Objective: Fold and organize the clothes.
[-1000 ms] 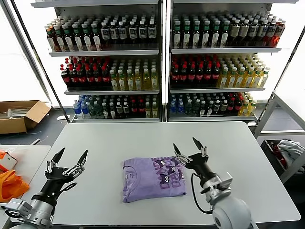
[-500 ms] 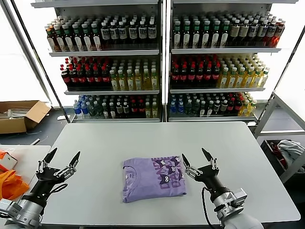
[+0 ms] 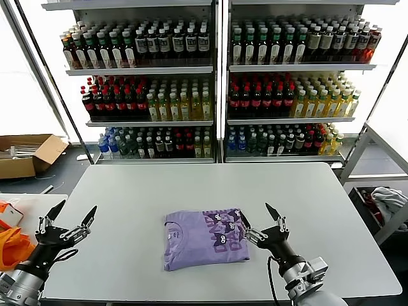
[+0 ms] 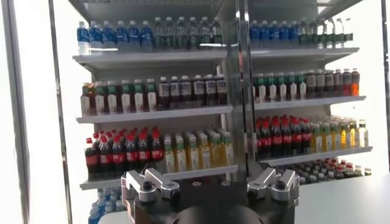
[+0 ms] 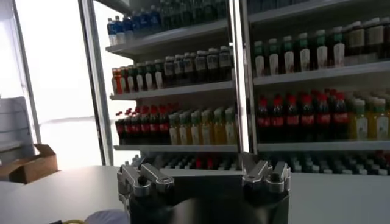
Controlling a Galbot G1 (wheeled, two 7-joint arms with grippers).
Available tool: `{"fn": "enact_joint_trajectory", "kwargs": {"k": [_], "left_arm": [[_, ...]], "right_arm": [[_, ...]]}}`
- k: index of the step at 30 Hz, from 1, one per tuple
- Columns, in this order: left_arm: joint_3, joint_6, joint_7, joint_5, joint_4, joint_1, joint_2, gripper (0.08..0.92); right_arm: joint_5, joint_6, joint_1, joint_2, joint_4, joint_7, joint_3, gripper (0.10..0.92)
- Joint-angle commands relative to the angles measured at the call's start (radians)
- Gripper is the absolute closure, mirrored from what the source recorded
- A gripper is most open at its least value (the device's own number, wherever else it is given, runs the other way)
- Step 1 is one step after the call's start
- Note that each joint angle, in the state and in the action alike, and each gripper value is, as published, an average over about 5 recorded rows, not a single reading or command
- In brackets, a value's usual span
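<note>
A lavender T-shirt lies folded into a neat rectangle at the front middle of the grey table, its dark purple and pink print facing up. My right gripper is open and empty, raised just right of the shirt's right edge. My left gripper is open and empty, raised at the table's front left corner, well clear of the shirt. Both wrist views look out at the drink shelves, and a sliver of the shirt shows in the right wrist view.
Shelves of bottled drinks stand behind the table. An orange fabric item lies on a side surface at the left. A cardboard box sits on the floor at the left. A white-grey cloth bundle lies in a rack at the right.
Both grippers have drawn back toward me and lowered in view, away from the shirt. The left one moved further left. The shirt has not moved.
</note>
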Motion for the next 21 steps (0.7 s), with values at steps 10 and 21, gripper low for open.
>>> {"fn": "enact_joint_trajectory", "kwargs": {"k": [10, 21], "left_arm": [[-0.073, -0.039, 0.1, 0.044, 0.033, 0.003, -0.023, 0.177], [-0.012, -0.105, 0.046, 0.043, 0.077, 0.033, 0.028, 0.177]], "right_arm": [[0.007, 0.028, -0.033, 0.011, -0.002, -0.095, 0.037, 0.203], [0.001, 0.044, -0.03, 0.002, -0.017, -0.12, 0.048, 0.203]]}}
